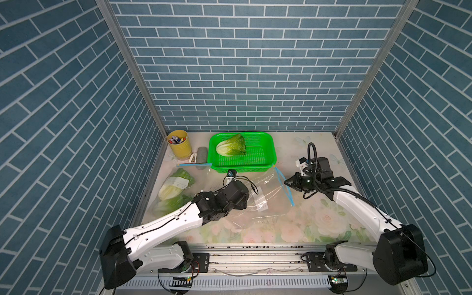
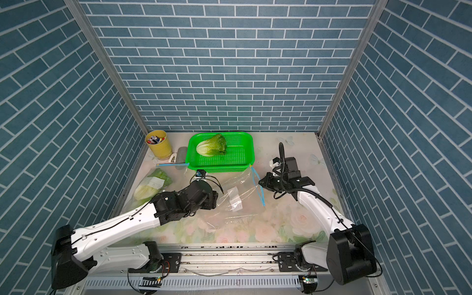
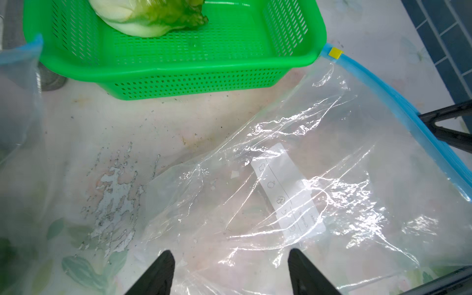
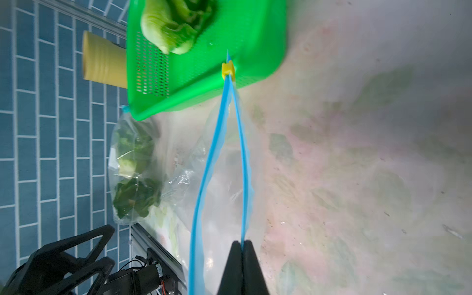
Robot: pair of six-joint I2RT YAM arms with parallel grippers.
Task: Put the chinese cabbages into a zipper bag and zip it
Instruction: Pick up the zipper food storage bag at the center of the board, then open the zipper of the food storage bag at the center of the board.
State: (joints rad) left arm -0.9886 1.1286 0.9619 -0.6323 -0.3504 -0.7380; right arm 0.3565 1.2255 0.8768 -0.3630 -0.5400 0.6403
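Note:
One chinese cabbage (image 1: 231, 148) (image 2: 212, 145) lies in the green basket (image 1: 242, 168) (image 3: 178, 63). Two more cabbages (image 1: 169, 191) (image 4: 135, 176) sit inside a zipper bag at the left edge. A second, empty clear zipper bag (image 1: 260, 196) (image 3: 319, 178) is mid-table, its blue zip strip (image 4: 204, 178) parted and held up off the table, with the yellow slider (image 4: 227, 69) at the basket end. My right gripper (image 1: 287, 182) (image 4: 242, 242) is shut on one lip of that strip. My left gripper (image 3: 229, 255) (image 2: 215, 200) hovers open over the bag's closed end, holding nothing.
A yellow cup of pens (image 1: 178, 144) and a grey roller (image 1: 201, 154) stand at the back left beside the basket. The filled bag's blue strip (image 1: 194, 165) lies in front of them. Blue brick walls close in three sides.

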